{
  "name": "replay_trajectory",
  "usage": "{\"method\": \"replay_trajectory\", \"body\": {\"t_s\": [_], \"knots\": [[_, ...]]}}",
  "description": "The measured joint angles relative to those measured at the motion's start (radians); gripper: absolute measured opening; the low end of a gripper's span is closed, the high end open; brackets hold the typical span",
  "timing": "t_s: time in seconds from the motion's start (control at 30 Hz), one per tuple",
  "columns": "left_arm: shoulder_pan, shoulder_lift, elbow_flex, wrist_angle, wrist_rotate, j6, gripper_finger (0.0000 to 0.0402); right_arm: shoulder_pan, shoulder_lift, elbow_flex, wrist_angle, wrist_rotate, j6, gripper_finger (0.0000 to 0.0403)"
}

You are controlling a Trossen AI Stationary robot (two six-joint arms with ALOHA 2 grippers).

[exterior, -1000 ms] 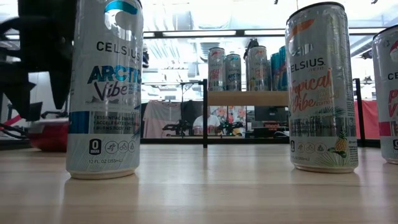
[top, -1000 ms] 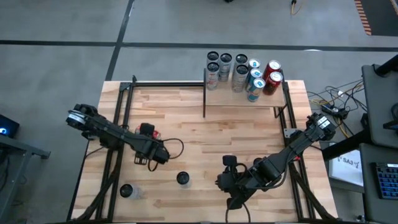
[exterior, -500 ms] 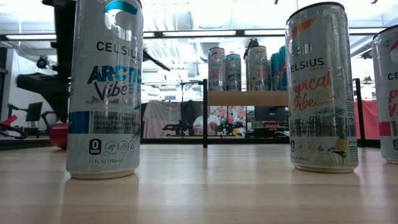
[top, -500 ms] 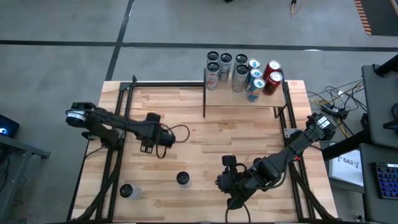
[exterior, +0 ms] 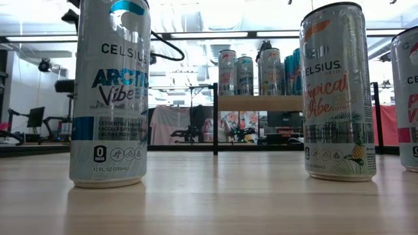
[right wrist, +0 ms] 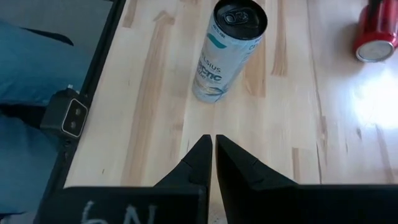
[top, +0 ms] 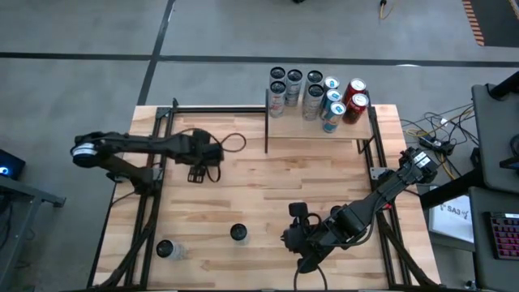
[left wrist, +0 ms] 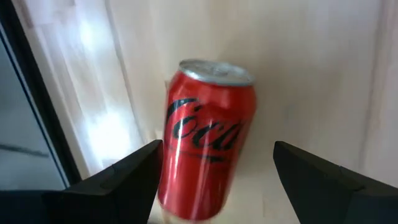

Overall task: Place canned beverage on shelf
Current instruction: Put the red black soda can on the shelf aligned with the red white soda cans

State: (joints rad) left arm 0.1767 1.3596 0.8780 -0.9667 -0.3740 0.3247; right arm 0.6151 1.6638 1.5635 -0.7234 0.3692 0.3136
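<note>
- Overhead, the left gripper [top: 197, 169] hangs above the far-left part of the table [top: 268, 211], its jaws spread wide around a red Coca-Cola can [left wrist: 205, 140].
- The wrist view shows that red can between the two dark fingers [left wrist: 124, 180] with a gap only on the right, so a grip cannot be confirmed; the can looks tilted against the planks below.
- Further out from this gripper, toward the table's far edge, stands the shelf [top: 320, 128], a small light-wood board on thin black posts.
- Several upright cans [top: 315, 93] crowd the shelf, silver, blue and red ones touching or nearly so.
- Meanwhile the right gripper [right wrist: 213, 149] hangs above the near side of the table, fingers pressed together and holding nothing.
- Just ahead of its closed tips stands a pale Celsius can [right wrist: 227, 50], apart from them.
- Another Celsius can [top: 165, 248] stands at the table's near-left corner.
</note>
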Motion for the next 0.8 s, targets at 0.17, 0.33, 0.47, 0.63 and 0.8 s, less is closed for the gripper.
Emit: {"method": "replay_trajectory", "body": {"t_s": [0.17, 0.33, 0.47, 0.63, 0.8], "knots": [[0.104, 0.008, -0.047, 0.081, 0.006, 0.091, 0.0288, -0.007, 0.0, 0.0, 0.0, -0.001, -0.038, 0.0013], [0.19, 0.041, -0.074, 0.158, 0.027, 0.157, 0.0288, -0.032, -0.011, 0.0, -0.002, -0.001, -0.044, 0.0013], [0.211, 0.062, -0.071, 0.188, 0.048, 0.169, 0.0288, -0.048, -0.016, 0.0, -0.005, -0.001, -0.044, 0.0013], [0.215, 0.107, -0.056, 0.213, 0.075, 0.173, 0.0289, -0.054, -0.021, 0.0, -0.005, -0.001, -0.065, 0.0013], [0.215, 0.154, -0.056, 0.252, 0.07, 0.17, 0.0289, -0.056, -0.026, 0.0, -0.004, -0.001, -0.079, 0.0013]]}}
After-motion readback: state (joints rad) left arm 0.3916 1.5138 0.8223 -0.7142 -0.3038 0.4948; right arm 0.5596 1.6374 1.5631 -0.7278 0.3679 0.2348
